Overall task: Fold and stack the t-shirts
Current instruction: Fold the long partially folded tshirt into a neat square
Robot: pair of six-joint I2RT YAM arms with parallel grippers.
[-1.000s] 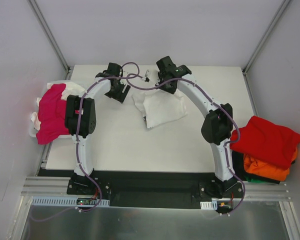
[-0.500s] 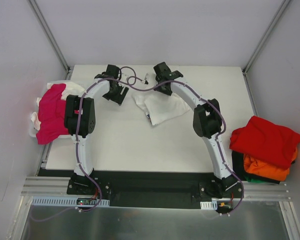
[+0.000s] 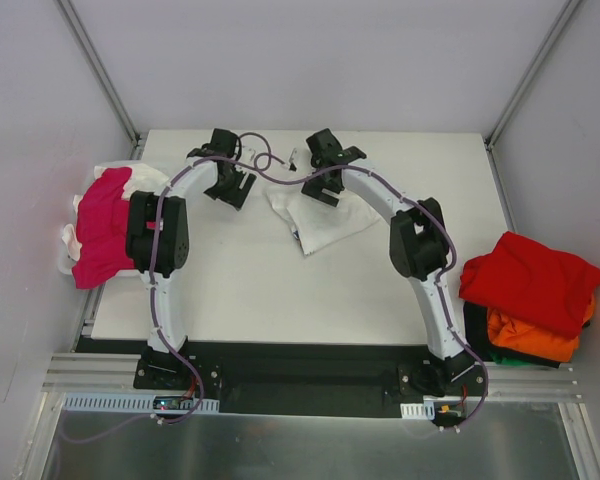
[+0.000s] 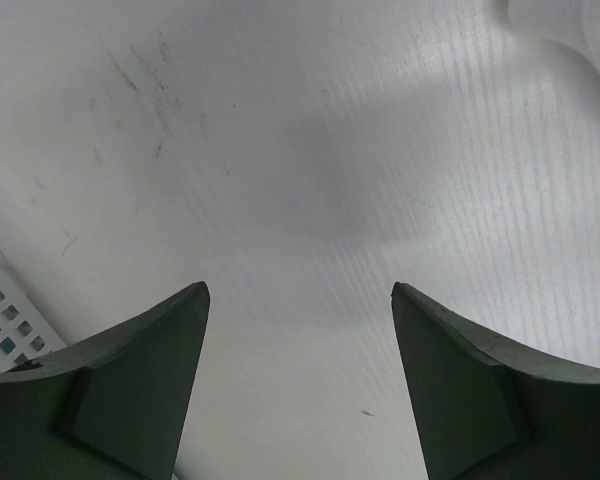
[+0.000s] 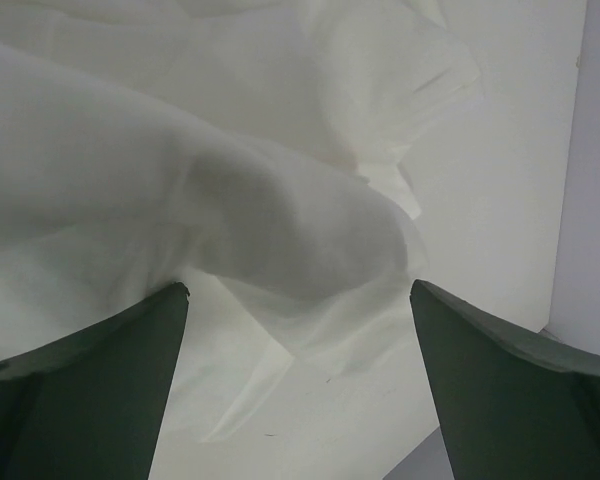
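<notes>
A crumpled white t-shirt [image 3: 322, 218] lies on the table [image 3: 280, 290] at the back middle. My right gripper [image 3: 323, 190] hovers over its far edge, open, with the loose cloth [image 5: 180, 180] spread just beyond its fingertips [image 5: 300, 300] and nothing pinched between them. My left gripper [image 3: 236, 189] stands open to the left of the shirt, above bare table [image 4: 300, 295]; a bit of the white cloth [image 4: 570, 25] shows in its top right corner. A magenta-pink t-shirt [image 3: 100, 235] lies at the left edge. Red [image 3: 530, 280] and orange [image 3: 535, 338] t-shirts are piled at the right.
The magenta-pink shirt rests on white cloth in a perforated white basket [image 4: 0, 320] off the table's left side. Something dark green [image 3: 500, 355] lies under the right pile. Grey walls enclose the table at the back and sides.
The right gripper has gone from shut to open and let go of the white shirt, after pulling its far edge to the left. The left arm has not moved.
</notes>
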